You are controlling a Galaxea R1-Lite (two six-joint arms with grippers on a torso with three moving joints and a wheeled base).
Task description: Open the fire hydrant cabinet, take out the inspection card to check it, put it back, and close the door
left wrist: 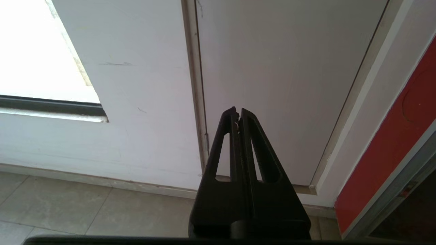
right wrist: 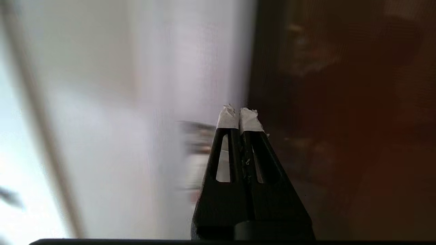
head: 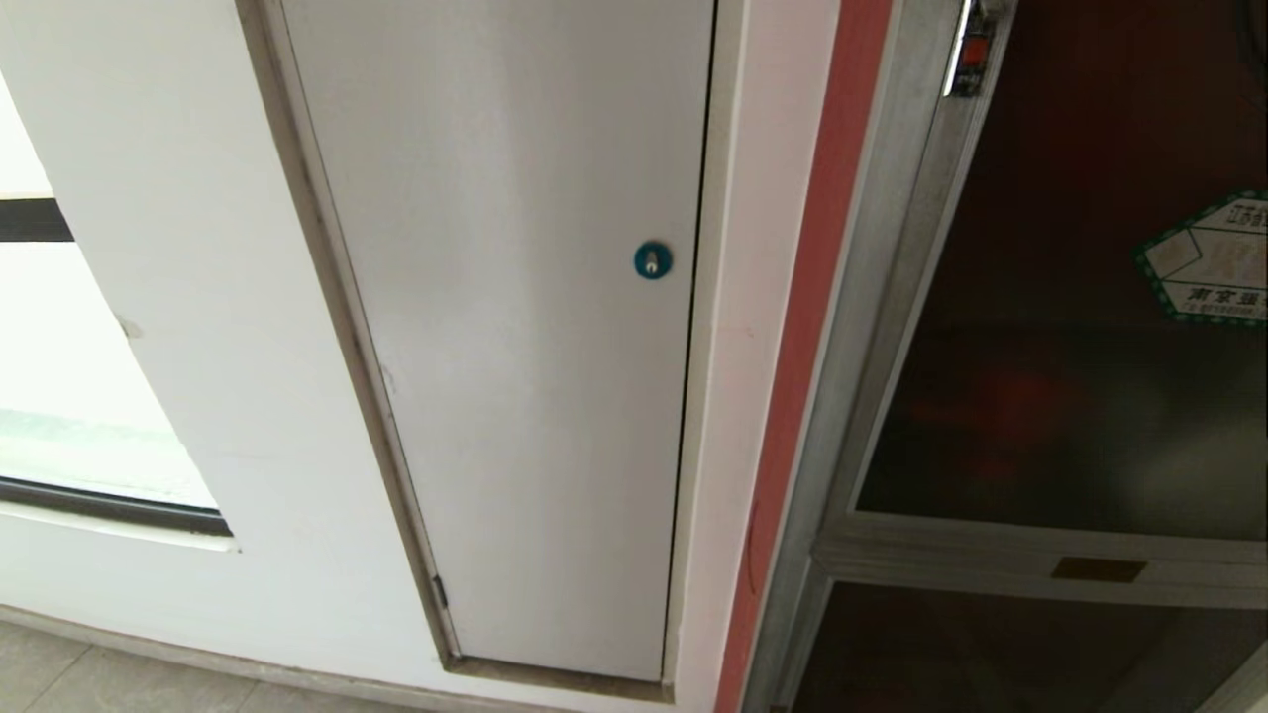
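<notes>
Right wrist view: right gripper point(right wrist: 240, 114) clenched, empty, taped tips just before the door point(right wrist: 340, 119), dark glass. Left gripper point(left wrist: 238, 114) clenched, empty, facing white door point(left wrist: 289, 85). Head view: door point(head: 1070, 347) in place, latch point(head: 971, 50) above.

white door point(head: 515, 337) beside perhaps-shut glass door point(head: 1080, 297)

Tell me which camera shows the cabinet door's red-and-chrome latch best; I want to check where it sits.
The head view: the latch is sharp at the top of the door's silver frame, though partly cut off by the picture's edge. The right wrist view shows only a blurred shape that may be it, behind the shut right hand. The left wrist view misses it.
</notes>
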